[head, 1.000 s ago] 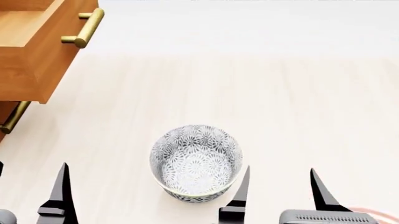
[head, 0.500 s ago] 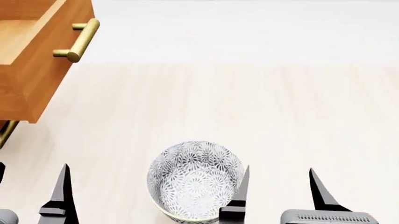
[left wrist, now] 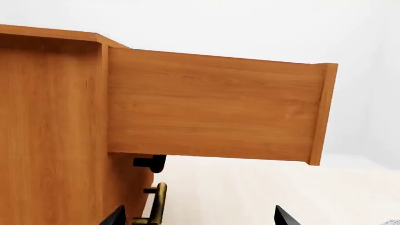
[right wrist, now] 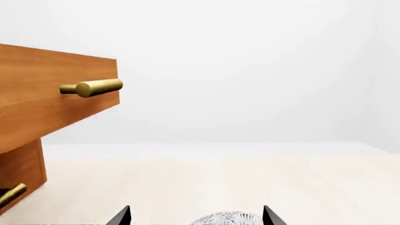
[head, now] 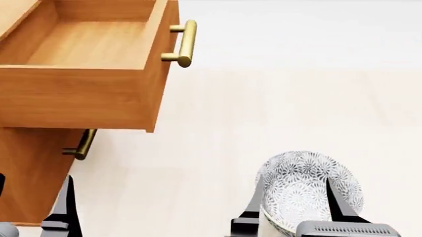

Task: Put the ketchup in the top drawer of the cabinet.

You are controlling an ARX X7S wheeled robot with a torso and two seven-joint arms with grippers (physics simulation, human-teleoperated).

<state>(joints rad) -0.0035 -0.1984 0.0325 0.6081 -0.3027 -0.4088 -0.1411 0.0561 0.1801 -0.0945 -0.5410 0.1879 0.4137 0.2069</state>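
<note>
Top drawer (head: 86, 94) (orange-brown wood, brass handle) stands pulled out.

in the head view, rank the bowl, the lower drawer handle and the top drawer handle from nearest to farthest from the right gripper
1. The bowl, just ahead of the right gripper, partly between its fingers.
2. The lower drawer handle, off to the left under the open top drawer.
3. The top drawer handle, farther ahead and to the left, high on the drawer front.

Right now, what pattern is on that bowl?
White with a dense grey floral print on the bowl, inside and out; clearest in the head view.
</note>
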